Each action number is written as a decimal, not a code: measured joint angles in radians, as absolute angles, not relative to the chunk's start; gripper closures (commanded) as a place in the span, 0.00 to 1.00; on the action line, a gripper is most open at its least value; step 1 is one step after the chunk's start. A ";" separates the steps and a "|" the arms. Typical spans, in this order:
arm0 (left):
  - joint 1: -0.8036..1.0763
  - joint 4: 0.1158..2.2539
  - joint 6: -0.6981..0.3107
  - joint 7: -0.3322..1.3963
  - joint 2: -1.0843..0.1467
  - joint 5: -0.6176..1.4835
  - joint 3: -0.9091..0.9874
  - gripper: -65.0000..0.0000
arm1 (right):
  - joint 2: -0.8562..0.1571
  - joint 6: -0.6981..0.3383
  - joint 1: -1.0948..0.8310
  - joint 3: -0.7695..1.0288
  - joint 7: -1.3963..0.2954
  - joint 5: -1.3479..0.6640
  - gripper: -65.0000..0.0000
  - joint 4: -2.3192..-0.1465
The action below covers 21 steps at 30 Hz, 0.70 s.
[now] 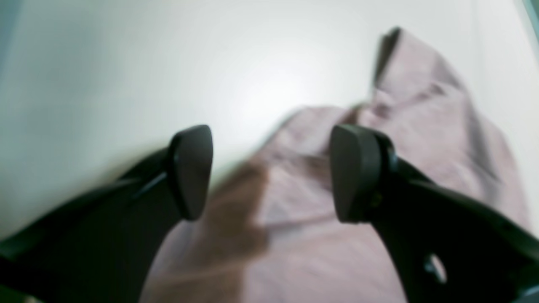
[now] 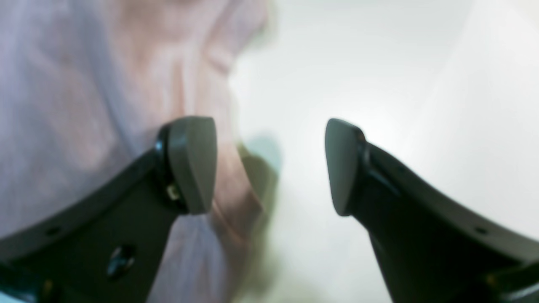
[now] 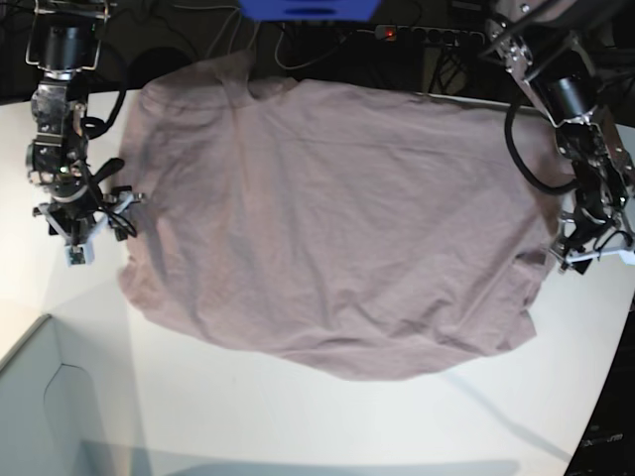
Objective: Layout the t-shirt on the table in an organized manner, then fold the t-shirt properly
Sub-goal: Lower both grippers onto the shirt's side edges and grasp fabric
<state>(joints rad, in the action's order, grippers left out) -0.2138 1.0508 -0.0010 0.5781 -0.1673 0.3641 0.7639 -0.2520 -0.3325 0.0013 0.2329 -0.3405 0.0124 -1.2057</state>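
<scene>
The mauve t-shirt [image 3: 327, 228] lies spread and wrinkled across the white table [image 3: 298, 426], with its neck toward the back. My left gripper [image 3: 595, 256] hovers at the shirt's right edge. In the left wrist view it [image 1: 271, 172] is open, with the shirt [image 1: 421, 126] under its right finger and bare table [image 1: 126, 63] under the left one. My right gripper [image 3: 89, 233] is at the shirt's left edge. In the right wrist view it [image 2: 271, 166] is open, with the shirt [image 2: 84, 84] under its left finger and table [image 2: 379, 63] to the right. Both grippers hold nothing.
A pale box corner [image 3: 40, 397] sits at the front left. A blue object [image 3: 308, 8], a power strip [image 3: 427, 35] and cables lie behind the table. The table's curved edge [image 3: 600, 397] runs along the front right.
</scene>
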 measured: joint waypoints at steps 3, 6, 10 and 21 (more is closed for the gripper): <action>-0.207 0.993 0.003 0.532 -0.190 0.349 0.683 0.35 | -0.233 -0.333 -0.003 0.234 -0.336 0.014 0.37 -1.210; -0.204 0.960 -0.001 0.467 -0.214 0.384 0.577 0.35 | -0.220 -0.337 -0.019 0.231 -0.334 0.012 0.37 -1.224; -0.211 0.903 -0.004 0.441 -0.216 0.386 0.555 0.35 | -0.225 -0.338 -0.079 0.231 -0.341 0.016 0.37 -1.319; -0.216 0.855 -0.012 0.392 -0.221 0.386 0.556 0.35 | -0.145 -0.345 -0.312 0.238 -0.340 0.015 0.38 -1.585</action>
